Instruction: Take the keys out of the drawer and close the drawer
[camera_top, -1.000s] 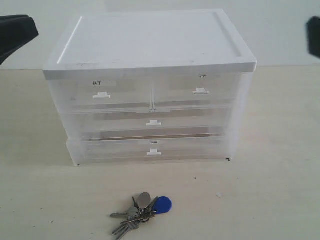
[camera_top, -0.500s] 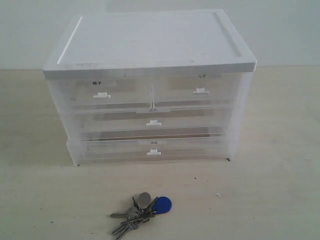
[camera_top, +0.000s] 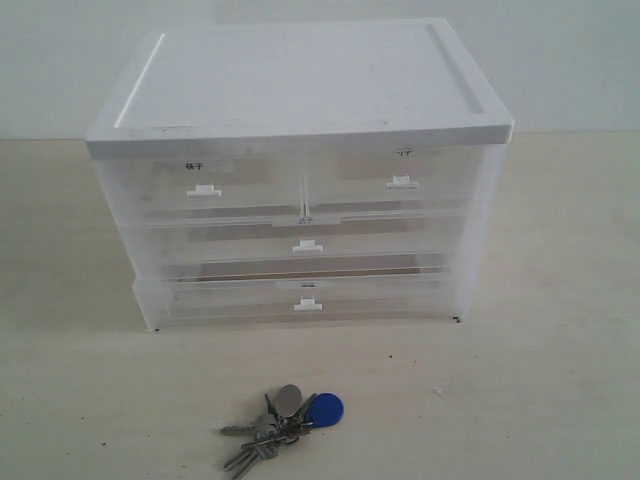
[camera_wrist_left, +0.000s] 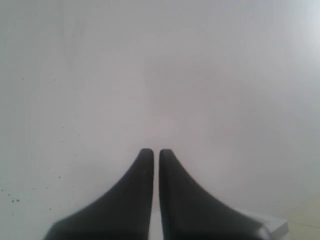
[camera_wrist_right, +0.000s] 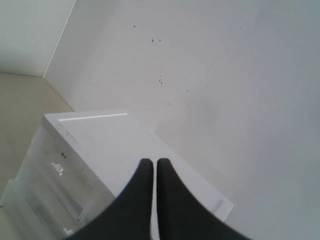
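- Beige tabletop (camera_top: 560, 380) is bearing the keys (camera_top: 285, 422), lying just before the cabinet (camera_top: 300, 80).
- drawer (camera_top: 370, 188) is sitting flush, closed; task is looking finished.
- left gripper (camera_wrist_left: 156, 152) and right gripper (camera_wrist_right: 153, 162) are hanging pinched together, empty.

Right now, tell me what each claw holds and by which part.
Nothing. The left claw and the right claw are both shut and empty; the keys lie loose on the table.

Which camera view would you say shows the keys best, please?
The exterior view: the keys lie in full sight on the table in front of the drawer cabinet, blue fob included. The left wrist view shows mostly blank wall, and the right wrist view shows the cabinet's top but no keys.
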